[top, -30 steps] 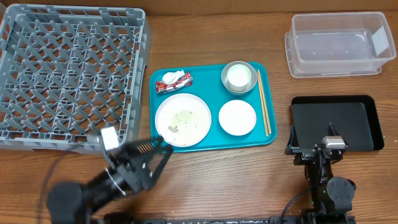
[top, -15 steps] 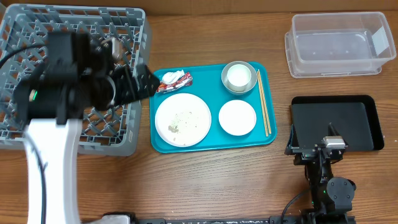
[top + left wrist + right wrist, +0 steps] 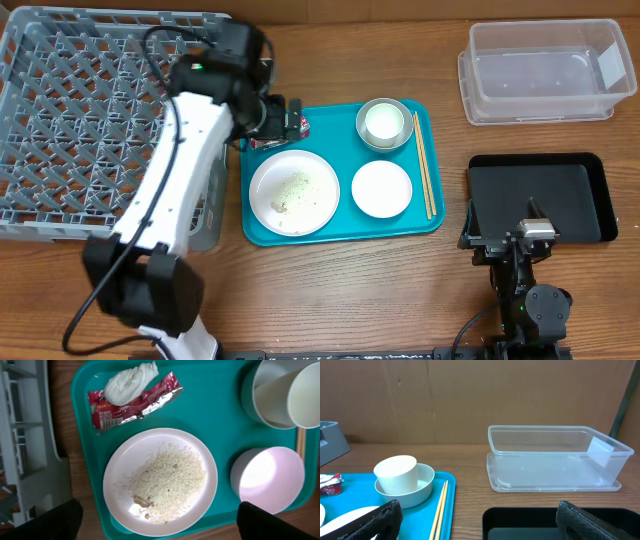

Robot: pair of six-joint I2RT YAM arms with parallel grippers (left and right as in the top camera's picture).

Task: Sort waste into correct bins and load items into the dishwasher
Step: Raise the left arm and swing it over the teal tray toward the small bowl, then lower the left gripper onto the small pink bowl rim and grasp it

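Note:
My left gripper (image 3: 283,118) hangs open above the back left corner of the teal tray (image 3: 215,425). In its wrist view a white plate (image 3: 125,460) with rice bits (image 3: 170,480) lies between the spread fingertips (image 3: 42,521). Beyond the plate lie the red-and-white wrapper (image 3: 145,405) and, on it, the paper wad (image 3: 131,383). A small white bowl (image 3: 381,188), a steel bowl (image 3: 400,138) holding a white cup (image 3: 385,122), and chopsticks (image 3: 424,178) share the tray. The grey dishwasher rack (image 3: 100,120) stands left. My right gripper (image 3: 480,527) rests open at the black tray (image 3: 540,195); the clear tub (image 3: 545,72) is behind.
The left arm (image 3: 170,190) stretches from the table's front edge across the rack's right side. A brown cardboard wall (image 3: 470,395) closes off the back of the table. Bare wood (image 3: 350,280) lies in front of the teal tray.
The left arm swung from the table's front, over the rack, to above the wrapper at the tray's back left corner. The right arm stayed still.

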